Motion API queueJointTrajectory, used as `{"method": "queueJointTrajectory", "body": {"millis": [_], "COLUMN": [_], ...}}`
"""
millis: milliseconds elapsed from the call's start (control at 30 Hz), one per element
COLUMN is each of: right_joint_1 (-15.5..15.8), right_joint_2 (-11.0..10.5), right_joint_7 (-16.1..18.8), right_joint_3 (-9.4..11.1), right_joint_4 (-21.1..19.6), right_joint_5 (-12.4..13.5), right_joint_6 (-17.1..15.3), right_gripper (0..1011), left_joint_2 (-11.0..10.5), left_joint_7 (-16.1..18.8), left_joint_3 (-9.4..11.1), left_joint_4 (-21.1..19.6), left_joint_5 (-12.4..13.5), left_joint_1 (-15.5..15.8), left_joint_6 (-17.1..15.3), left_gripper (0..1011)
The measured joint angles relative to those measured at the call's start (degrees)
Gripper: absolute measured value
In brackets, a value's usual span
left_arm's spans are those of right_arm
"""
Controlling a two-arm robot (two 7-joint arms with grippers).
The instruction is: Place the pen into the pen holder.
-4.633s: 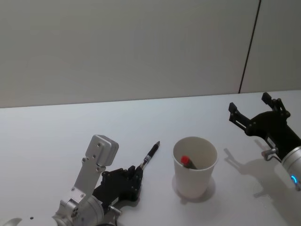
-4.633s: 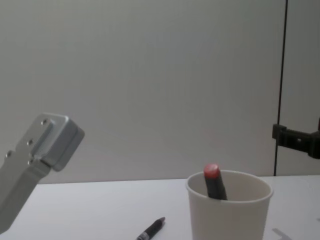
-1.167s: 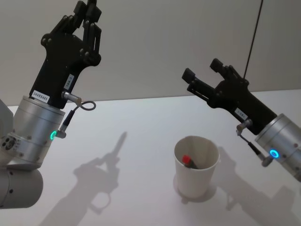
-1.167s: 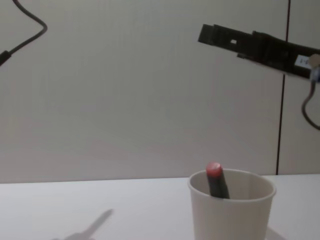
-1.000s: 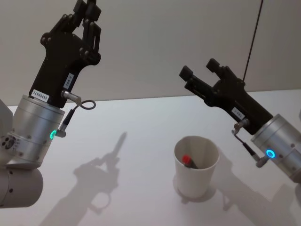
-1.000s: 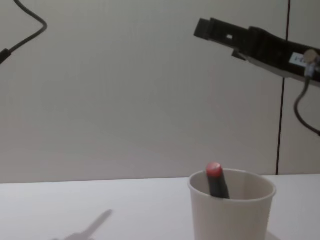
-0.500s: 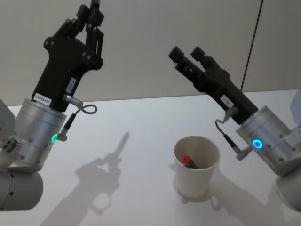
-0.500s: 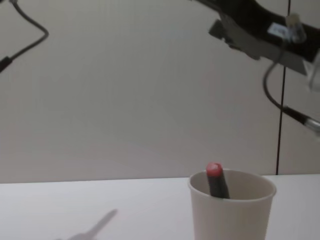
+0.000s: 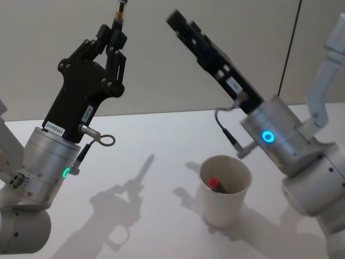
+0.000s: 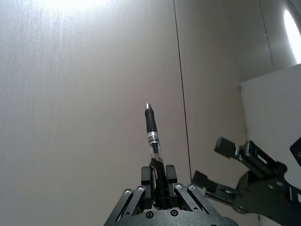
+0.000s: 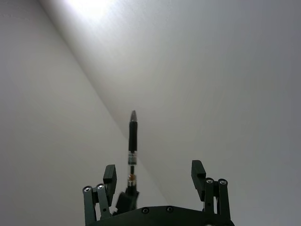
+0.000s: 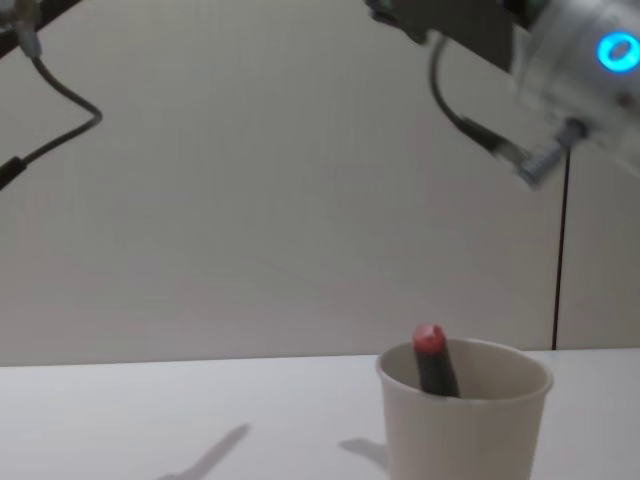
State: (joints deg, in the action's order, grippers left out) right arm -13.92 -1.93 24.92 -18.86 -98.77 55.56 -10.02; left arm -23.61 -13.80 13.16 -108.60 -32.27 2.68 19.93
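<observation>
The slim black pen with a clear barrel (image 9: 119, 12) is not in the plain white paper cup (image 9: 225, 190) yet. The left gripper (image 9: 114, 33) holds it clamped by its lower end, tip pointing up, high at 10 o'clock in the head view. The cup stands on the white table (image 9: 172, 135) at 5 o'clock, well apart from the pen, with a red-capped dark pen (image 9: 213, 183) already leaning inside. In my judgement the carry over the cup's mouth, the lowering and the release all remain. The right gripper (image 9: 180, 21) is up at 12 o'clock with its fingers spread wide and nothing in them. Facing the pen as it does, it may be lining up for a handover. The right wrist view shows the pen standing between those spread fingers (image 11: 109, 175) but farther off, and the left wrist view shows the clamp closely. The chest view shows the red cap rising just above the cup's rim.
</observation>
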Motion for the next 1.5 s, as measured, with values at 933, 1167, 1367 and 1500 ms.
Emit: {"method": "queueJointTrajectory", "body": {"millis": [933,1167,1367,1500], "right_joint_1": [-13.2,-14.7,-15.3,-15.5], "right_joint_2": [8.2,8.3,8.1,7.8], "right_joint_7": [-1.9,-2.7,-2.3,-1.5], "right_joint_3": [-2.0,-1.9,-1.9,-2.0], "right_joint_4": [11.2,12.0,12.1,11.7], "right_joint_5": [7.2,8.0,8.9,9.8], "right_joint_6": [-9.4,-11.5,-13.4,-14.9], "right_gripper": [1001,1001,1001,1001], "left_joint_2": [-0.2,-0.2,-0.2,-0.2], "left_joint_7": [-0.3,-0.3,-0.3,-0.3], "left_joint_3": [0.2,0.2,0.2,0.2], "left_joint_4": [0.0,0.0,0.0,0.0], "left_joint_5": [0.6,0.6,0.6,0.6], "left_joint_1": [-0.9,-1.0,-1.0,-1.0], "left_joint_6": [0.5,0.5,0.5,0.5], "left_gripper": [186,186,186,186]}}
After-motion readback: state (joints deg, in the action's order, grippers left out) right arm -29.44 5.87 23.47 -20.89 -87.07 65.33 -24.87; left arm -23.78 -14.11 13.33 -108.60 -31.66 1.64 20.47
